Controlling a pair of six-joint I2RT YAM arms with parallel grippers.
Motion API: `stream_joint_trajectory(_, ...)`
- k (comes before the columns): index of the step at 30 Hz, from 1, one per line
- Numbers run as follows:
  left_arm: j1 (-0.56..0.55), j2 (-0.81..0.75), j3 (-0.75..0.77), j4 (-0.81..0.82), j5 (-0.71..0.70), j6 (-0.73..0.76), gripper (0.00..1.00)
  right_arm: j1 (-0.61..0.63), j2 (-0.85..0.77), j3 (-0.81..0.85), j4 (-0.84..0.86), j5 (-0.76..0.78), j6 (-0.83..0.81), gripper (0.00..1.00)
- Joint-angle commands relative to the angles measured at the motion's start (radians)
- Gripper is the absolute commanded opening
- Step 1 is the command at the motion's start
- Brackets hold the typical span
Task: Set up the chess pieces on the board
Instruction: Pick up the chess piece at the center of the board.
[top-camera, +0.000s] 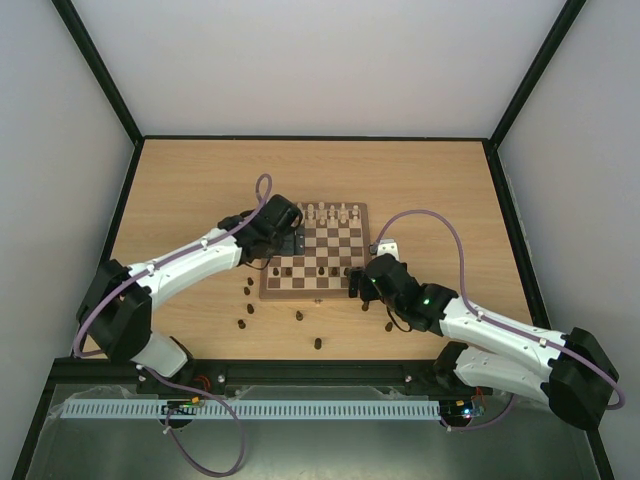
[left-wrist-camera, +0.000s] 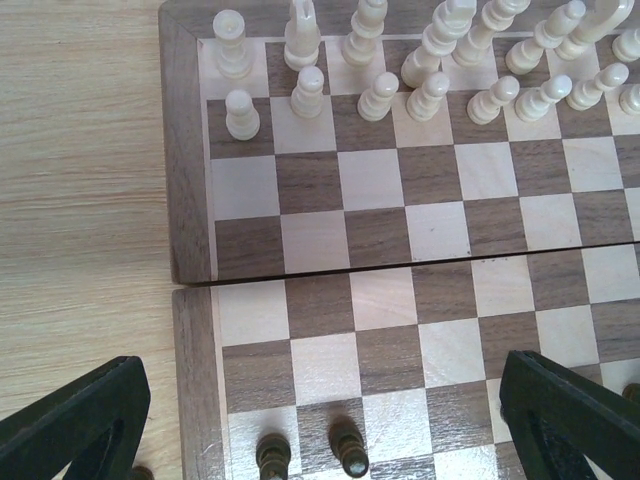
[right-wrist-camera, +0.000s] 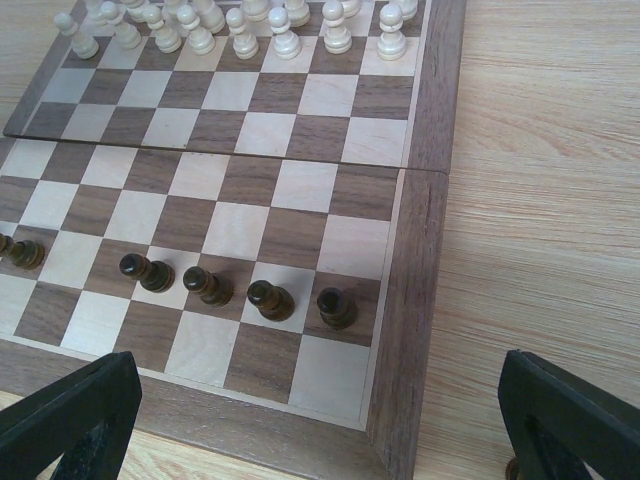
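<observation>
The board (top-camera: 315, 252) lies mid-table. Cream pieces (top-camera: 331, 212) fill its two far rows, also seen in the left wrist view (left-wrist-camera: 430, 60) and the right wrist view (right-wrist-camera: 240, 30). Dark pawns (top-camera: 320, 270) stand in the second near row: two (left-wrist-camera: 347, 447) below my left gripper, several (right-wrist-camera: 270, 299) at the right end. My left gripper (top-camera: 283, 236) hangs over the board's left side, open and empty (left-wrist-camera: 322, 420). My right gripper (top-camera: 360, 281) is open and empty over the board's near right corner (right-wrist-camera: 320, 425).
Several loose dark pieces lie on the table in front of the board: some at the left (top-camera: 247, 308), one (top-camera: 299, 317), one (top-camera: 317, 344), one at the right (top-camera: 388, 323). One dark piece (right-wrist-camera: 512, 468) sits beside my right finger. Black frame rails bound the table.
</observation>
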Motion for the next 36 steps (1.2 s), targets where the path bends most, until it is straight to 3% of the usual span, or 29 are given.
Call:
stream_joint_trajectory(1, -0.001, 0.017, 0.029, 0.009, -0.014, 0.010, 0.99, 0.002, 0.006, 0.003, 0.012, 0.021, 0.001, 0.99)
stream_joint_trajectory(36, -0.002, -0.011, 0.005, 0.037, -0.001, 0.019, 0.99, 0.001, -0.003, 0.000, 0.001, 0.041, 0.009, 0.99)
